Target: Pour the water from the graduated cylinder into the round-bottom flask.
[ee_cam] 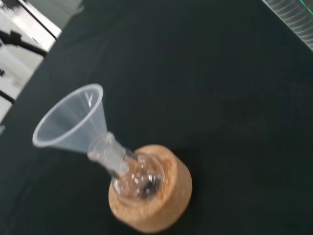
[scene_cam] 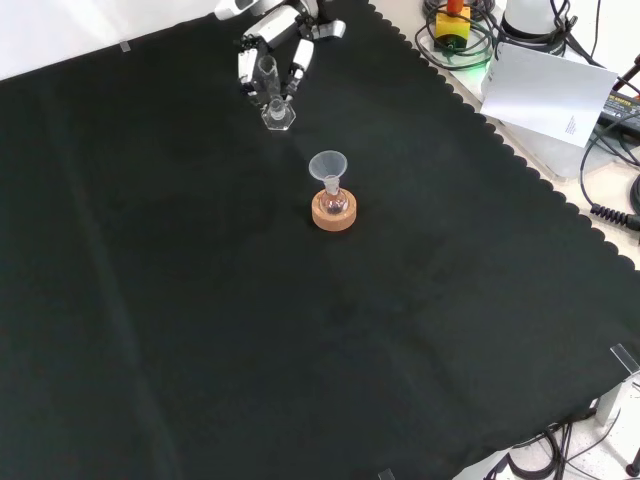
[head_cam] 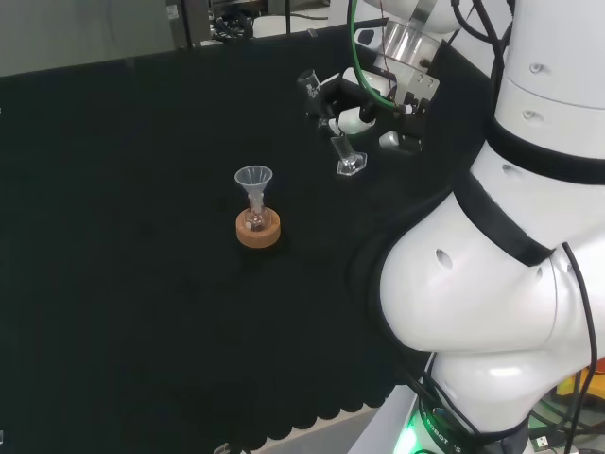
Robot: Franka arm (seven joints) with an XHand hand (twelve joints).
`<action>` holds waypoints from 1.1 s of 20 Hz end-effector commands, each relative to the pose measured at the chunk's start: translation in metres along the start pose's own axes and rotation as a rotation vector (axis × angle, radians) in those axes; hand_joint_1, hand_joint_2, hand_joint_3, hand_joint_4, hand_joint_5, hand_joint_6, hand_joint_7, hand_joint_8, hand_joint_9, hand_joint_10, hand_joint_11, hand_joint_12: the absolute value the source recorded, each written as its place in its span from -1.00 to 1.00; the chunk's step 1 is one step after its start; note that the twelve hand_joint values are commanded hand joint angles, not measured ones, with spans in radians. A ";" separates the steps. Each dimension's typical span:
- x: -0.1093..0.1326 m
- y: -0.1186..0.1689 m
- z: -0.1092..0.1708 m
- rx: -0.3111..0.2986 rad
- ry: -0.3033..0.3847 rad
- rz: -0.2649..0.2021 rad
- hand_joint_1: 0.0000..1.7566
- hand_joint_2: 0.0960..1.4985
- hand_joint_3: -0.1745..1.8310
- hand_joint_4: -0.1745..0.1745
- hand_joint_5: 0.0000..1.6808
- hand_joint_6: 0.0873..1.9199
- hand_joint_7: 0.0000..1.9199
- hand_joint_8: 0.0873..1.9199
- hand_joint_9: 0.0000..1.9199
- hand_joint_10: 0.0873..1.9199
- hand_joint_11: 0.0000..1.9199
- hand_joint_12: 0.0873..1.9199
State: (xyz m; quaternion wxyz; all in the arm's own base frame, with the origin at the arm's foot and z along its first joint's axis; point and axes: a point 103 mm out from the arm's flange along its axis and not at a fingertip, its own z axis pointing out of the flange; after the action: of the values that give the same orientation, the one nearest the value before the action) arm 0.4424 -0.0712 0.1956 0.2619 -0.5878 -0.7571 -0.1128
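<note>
A clear round-bottom flask (scene_cam: pixel 333 205) sits on a cork ring (scene_cam: pixel 334 217) near the middle of the cloth. A clear funnel (scene_cam: pixel 328 164) stands in its neck. In the head view the flask (head_cam: pixel 255 220), its cork ring (head_cam: pixel 258 232) and the funnel (head_cam: pixel 253 177) lie left of the hand (head_cam: pixel 354 102). The hand (scene_cam: pixel 272 45) is at the top of the front view, its fingers (scene_cam: pixel 246 66) curled on either side of the upper part of the graduated cylinder (scene_cam: pixel 271 88). The cylinder (head_cam: pixel 344 154) is slightly tilted, with its hexagonal base (scene_cam: pixel 278 116) low over the cloth. Any water inside it is too faint to make out. The wrist view has the funnel (ee_cam: pixel 73 120), flask (ee_cam: pixel 137 178) and a ribbed stretch of cylinder (ee_cam: pixel 293 14).
The arm's white links (head_cam: pixel 510 236) stand at the right of the head view. Beyond the cloth's scalloped edge in the front view lie cables (scene_cam: pixel 455 35) and a sheet of white paper (scene_cam: pixel 545 90). Black cloth (scene_cam: pixel 250 330) stretches wide around the flask.
</note>
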 end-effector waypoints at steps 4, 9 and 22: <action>0.032 -0.027 0.008 0.176 -0.140 0.019 0.51 0.62 -0.84 -0.51 0.04 -0.22 -0.21 0.40 0.14 -0.57 0.00 -0.12; 0.038 -0.035 0.013 0.274 -0.228 0.053 0.51 0.62 -0.84 -0.49 0.03 -0.21 -0.21 0.40 0.14 -0.56 0.00 -0.12; 0.051 -0.028 0.029 0.507 -0.396 0.127 0.51 0.61 -0.83 -0.45 0.02 -0.18 -0.21 0.40 0.14 -0.56 0.00 -0.12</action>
State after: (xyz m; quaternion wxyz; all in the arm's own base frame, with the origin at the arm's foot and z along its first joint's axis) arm 0.3976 -0.0350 0.2034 0.2569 -0.5697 -0.7635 0.1628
